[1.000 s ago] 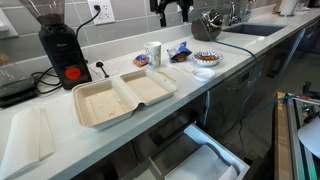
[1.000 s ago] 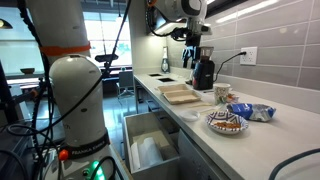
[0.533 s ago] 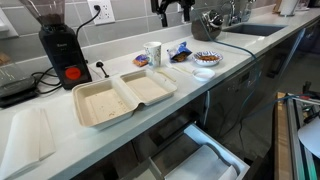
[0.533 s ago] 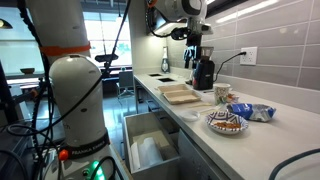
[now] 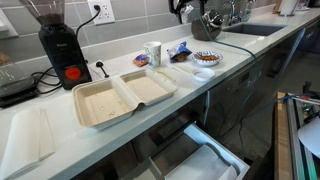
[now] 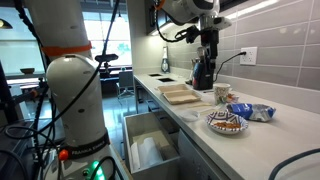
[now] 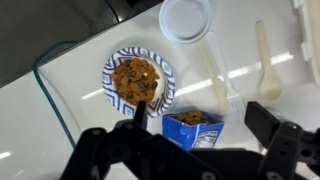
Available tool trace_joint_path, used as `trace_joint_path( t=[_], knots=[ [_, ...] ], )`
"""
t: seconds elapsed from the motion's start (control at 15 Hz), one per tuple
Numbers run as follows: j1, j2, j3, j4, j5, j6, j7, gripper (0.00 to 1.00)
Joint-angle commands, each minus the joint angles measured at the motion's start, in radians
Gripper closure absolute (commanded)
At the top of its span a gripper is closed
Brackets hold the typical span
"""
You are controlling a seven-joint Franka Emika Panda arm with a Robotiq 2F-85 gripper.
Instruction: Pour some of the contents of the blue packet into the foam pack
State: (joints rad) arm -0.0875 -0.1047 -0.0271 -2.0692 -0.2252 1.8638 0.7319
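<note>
The blue packet (image 7: 193, 130) stands open on the white counter with brown bits inside; it also shows in both exterior views (image 5: 180, 50) (image 6: 262, 111). The beige foam pack (image 5: 122, 97) lies open and empty further along the counter, also in an exterior view (image 6: 180, 95). My gripper (image 6: 208, 42) hangs high above the counter, open and empty. In the wrist view its dark fingers (image 7: 205, 128) frame the packet far below. In an exterior view only its lower tip (image 5: 185, 8) shows at the top edge.
A patterned bowl of brown food (image 7: 137, 82) sits next to the packet. A white cup (image 7: 187, 18), a plastic fork (image 7: 215, 75) and a spoon (image 7: 266, 60) lie nearby. A black grinder (image 5: 60, 45) stands by the wall. A drawer (image 5: 200, 160) is open below.
My gripper has moved along the counter away from the foam pack, toward the spot above the blue packet and bowl. Nothing on the counter moved.
</note>
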Motion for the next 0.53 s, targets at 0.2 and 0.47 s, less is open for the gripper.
trace_joint_path(
  t=[0.2,0.47],
  knots=[
    [-0.053,-0.022,-0.054,-0.118,-0.049,0.3,0.056,0.0],
    [-0.071,0.008,-0.066,-0.142,-0.068,0.434,0.048,0.0]
  ],
)
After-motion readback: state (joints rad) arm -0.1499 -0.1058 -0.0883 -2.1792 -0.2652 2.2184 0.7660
